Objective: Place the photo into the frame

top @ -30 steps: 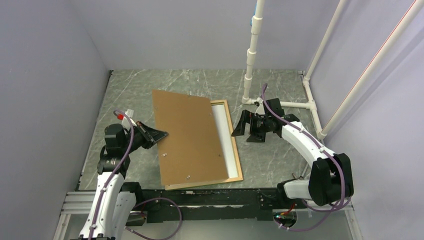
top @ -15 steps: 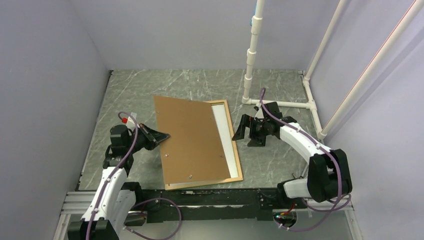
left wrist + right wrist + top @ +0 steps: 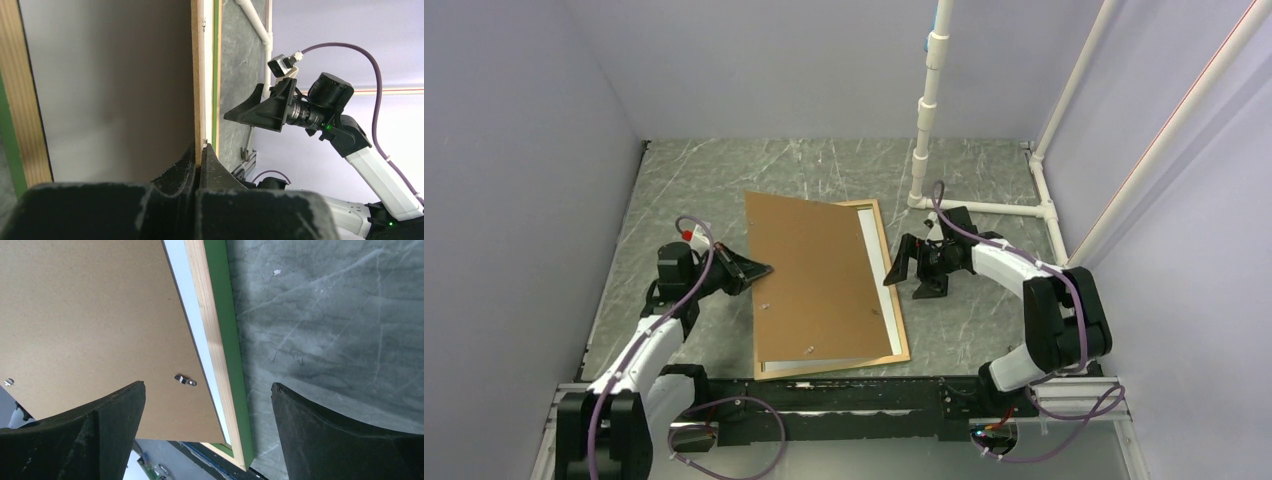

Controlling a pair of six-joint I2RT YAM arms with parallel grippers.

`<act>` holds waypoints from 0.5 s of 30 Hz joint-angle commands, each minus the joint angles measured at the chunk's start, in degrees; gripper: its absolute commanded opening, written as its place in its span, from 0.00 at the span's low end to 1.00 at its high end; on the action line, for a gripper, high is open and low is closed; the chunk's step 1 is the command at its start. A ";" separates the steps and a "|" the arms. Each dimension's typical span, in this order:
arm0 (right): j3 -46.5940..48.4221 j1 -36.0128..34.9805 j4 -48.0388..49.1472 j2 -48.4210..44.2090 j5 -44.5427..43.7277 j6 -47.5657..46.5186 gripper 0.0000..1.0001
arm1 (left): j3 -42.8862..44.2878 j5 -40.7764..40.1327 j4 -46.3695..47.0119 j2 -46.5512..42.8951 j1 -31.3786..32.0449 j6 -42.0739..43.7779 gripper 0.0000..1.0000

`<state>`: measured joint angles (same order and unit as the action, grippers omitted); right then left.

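Left gripper (image 3: 762,270) pinches brown board (image 3: 819,280) (matte, flat) — right gripper (image 3: 911,278) gaping near wooden frame (image 3: 899,322).

A grey-green marbled tabletop (image 3: 724,170) fills the floor of a booth with plain pale lavender walls: back wall (image 3: 774,70) at twelve o'clock, side walls at nine and three. White plastic pipes (image 3: 929,100) rise at one o'clock. An aluminium rail (image 3: 574,405) runs along six o'clock. The light is even and soft.
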<state>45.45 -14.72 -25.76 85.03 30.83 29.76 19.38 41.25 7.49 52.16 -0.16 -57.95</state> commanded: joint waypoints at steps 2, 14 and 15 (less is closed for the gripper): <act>-0.19 0.00 4.68 3.68 3.69 0.89 0.97 | 3.37 2.04 9.24 4.84 3.70 -0.21 0.00; -0.45 -1.10 7.85 6.62 6.89 2.46 0.96 | 5.54 -1.70 13.19 11.00 9.09 0.20 0.00; -0.47 -1.28 8.05 6.63 7.08 2.61 0.96 | 5.44 -1.97 14.01 11.73 9.55 -0.06 0.00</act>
<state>45.23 -15.44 -20.53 91.31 35.83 31.53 22.55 38.65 15.29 62.24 7.31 -58.78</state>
